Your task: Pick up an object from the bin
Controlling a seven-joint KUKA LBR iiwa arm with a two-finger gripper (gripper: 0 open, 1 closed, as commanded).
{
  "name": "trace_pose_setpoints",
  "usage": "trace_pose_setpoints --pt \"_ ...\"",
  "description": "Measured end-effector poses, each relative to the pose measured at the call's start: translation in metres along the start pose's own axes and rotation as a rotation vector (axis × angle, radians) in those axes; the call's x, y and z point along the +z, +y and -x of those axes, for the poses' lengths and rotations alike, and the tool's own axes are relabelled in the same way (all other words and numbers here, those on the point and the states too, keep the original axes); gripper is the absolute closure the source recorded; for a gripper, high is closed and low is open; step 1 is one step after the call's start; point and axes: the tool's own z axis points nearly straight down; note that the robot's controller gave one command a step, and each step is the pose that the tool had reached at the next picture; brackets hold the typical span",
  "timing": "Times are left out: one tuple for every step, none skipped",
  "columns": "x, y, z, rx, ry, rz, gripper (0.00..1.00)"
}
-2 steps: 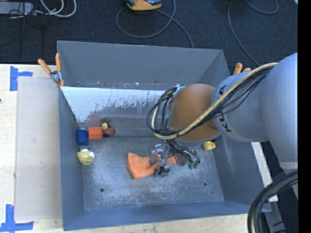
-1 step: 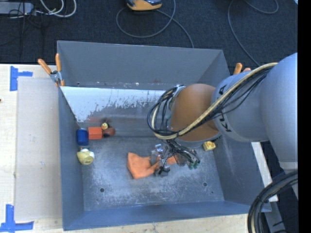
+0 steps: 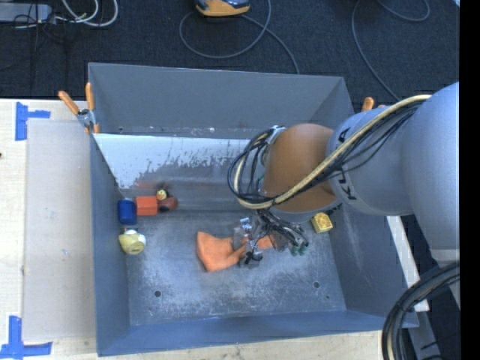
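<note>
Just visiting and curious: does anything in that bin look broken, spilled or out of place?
Nothing looks broken. The orange floppy piece lies crumpled mid-bin beside the gripper, and whitish speckling on the bin wall and floor looks like wear, not a spill.

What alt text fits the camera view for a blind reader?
A robot arm's gripper hangs low beside an orange lump in the middle of a grey bin. A blue cylinder and a pale yellow piece lie at the left.

Blue cylinder (image 3: 127, 211), orange block (image 3: 148, 205) beside it, pale yellow knob (image 3: 133, 241), small yellow piece (image 3: 322, 223)
</note>
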Motion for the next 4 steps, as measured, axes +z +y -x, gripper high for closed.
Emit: trace_pose_setpoints --pt "0.000 -0.003 0.007 -0.001 -0.001 0.000 1.00" --pt "0.000 -0.007 0.005 -0.011 -0.001 0.001 1.00" --pt "-0.002 -0.010 0.011 -0.011 0.000 0.000 1.00" --pt "-0.001 -0.018 0.014 -0.031 -0.003 0.001 1.00"
